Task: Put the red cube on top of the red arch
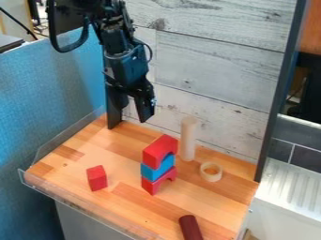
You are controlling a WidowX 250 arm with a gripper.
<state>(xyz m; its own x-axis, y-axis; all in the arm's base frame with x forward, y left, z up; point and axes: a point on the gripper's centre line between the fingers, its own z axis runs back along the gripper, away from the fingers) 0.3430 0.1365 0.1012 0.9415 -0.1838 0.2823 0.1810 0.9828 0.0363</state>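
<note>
The black hand is seen at eleven o'clock from the stack, its fingers spread, with nothing pinched. The red cube is set down on the wooden surface at nine o'clock – well apart from the stack, which is topped by a red arch. An upright pale cylinder is placed at one o'clock, a ring at three.

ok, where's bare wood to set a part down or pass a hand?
Bare: between the red cube, stacked arches and dark red cylinder; between that cylinder and the ring; and behind the cube, toward the gripper. Crowded: arches, upright wooden cylinder and ring; I'd keep hands out of there.
</note>
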